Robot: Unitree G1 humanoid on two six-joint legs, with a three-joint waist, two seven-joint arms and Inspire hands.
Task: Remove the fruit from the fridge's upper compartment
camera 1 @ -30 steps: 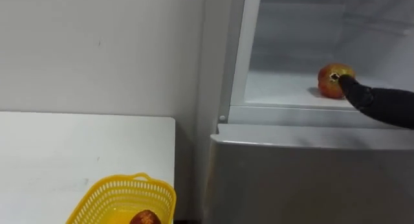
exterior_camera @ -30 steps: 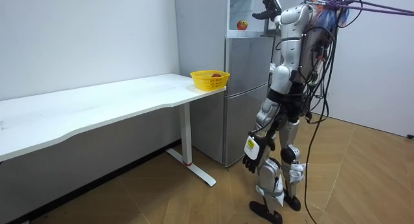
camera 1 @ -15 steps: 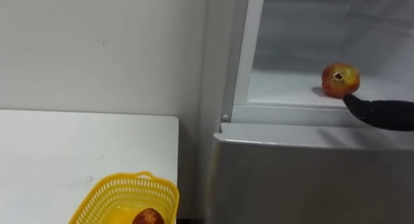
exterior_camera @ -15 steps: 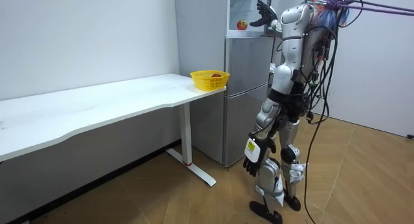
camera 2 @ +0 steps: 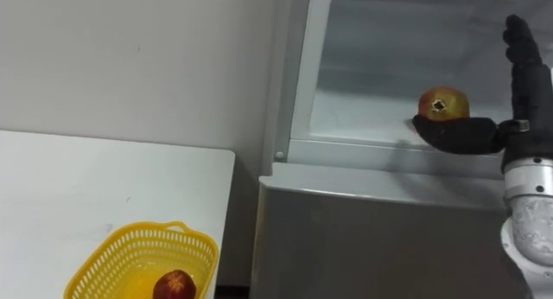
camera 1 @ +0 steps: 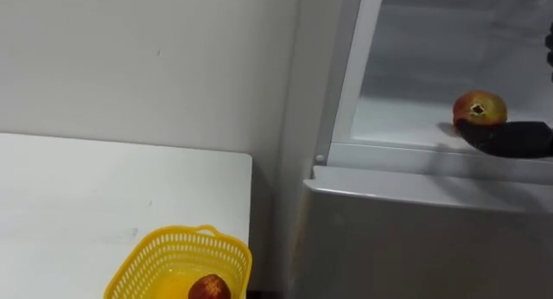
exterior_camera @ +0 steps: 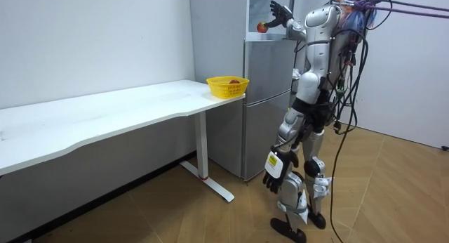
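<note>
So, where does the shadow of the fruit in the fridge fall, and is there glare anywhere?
Right eye view: a small dark shadow lies on the white shelf just left of the fruit, near the right hand; no glare there. Room view: the table shades the wall beneath it.

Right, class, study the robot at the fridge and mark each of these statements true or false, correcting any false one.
1. A round red-and-yellow fruit lies on the shelf in the open upper compartment of the grey fridge. True.
2. The right robot hand is clenched round that fruit. False: its fingers point straight up beside the fruit and its thumb reaches across in front of it.
3. The yellow plastic mesh basket on the white table is empty. False: a dark red fruit lies in it.
4. The left robot hand hangs low at the robot's side. True.
</note>
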